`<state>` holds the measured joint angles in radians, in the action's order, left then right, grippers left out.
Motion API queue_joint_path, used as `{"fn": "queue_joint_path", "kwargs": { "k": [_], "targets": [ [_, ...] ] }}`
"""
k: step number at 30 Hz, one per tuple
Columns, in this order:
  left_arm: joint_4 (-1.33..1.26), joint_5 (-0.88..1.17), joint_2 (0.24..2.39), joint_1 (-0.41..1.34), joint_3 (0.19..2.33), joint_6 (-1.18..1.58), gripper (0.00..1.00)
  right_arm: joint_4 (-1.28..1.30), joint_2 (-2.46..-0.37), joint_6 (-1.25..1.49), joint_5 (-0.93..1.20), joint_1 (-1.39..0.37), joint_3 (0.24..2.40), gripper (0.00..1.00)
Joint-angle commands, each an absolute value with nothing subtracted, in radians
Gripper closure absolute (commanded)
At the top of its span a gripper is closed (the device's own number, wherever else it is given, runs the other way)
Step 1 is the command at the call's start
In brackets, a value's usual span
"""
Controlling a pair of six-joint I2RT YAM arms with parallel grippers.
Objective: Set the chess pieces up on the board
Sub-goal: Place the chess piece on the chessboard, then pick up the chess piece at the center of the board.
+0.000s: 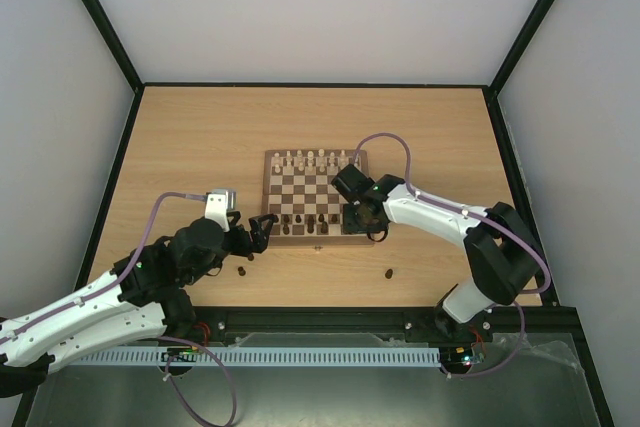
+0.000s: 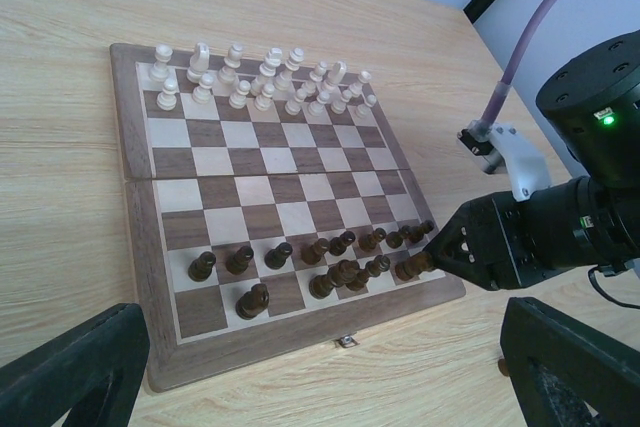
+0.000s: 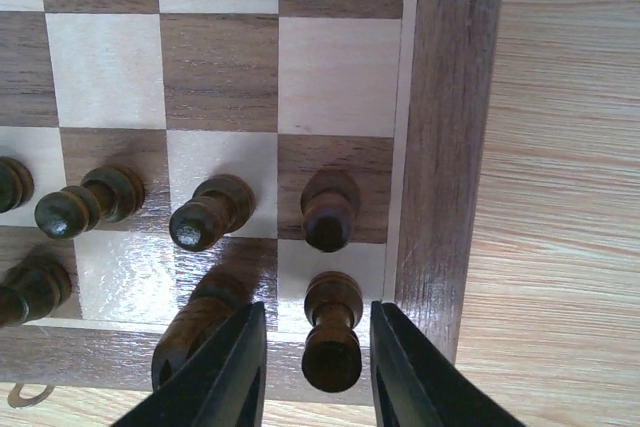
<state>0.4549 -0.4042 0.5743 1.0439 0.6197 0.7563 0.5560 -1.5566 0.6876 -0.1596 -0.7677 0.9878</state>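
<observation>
Between the fingers (image 3: 225, 377) of my right gripper (image 3: 320, 315): one dark piece (image 3: 332, 342), upright on the corner square of the board (image 3: 440, 147). Fingers narrowly parted, a gap either side, likely so it stands free.
</observation>
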Motion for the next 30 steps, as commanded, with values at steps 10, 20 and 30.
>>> {"fn": "queue_joint_path", "kwargs": {
  "k": [10,20,30],
  "targets": [
    [0.462,-0.421,0.568,1.042,0.609,0.760,0.01,0.694,-1.409,0.733,-0.218,-0.803,0.967,0.52],
    [0.453,-0.405,0.569,1.042,0.609,0.749,0.01,0.770,-1.167,0.868,-0.210,-0.837,0.740,0.43],
    [0.447,-0.392,0.568,1.042,0.605,0.747,0.01,0.762,-1.145,0.943,-0.188,-0.899,0.638,0.50]
  ]
}}
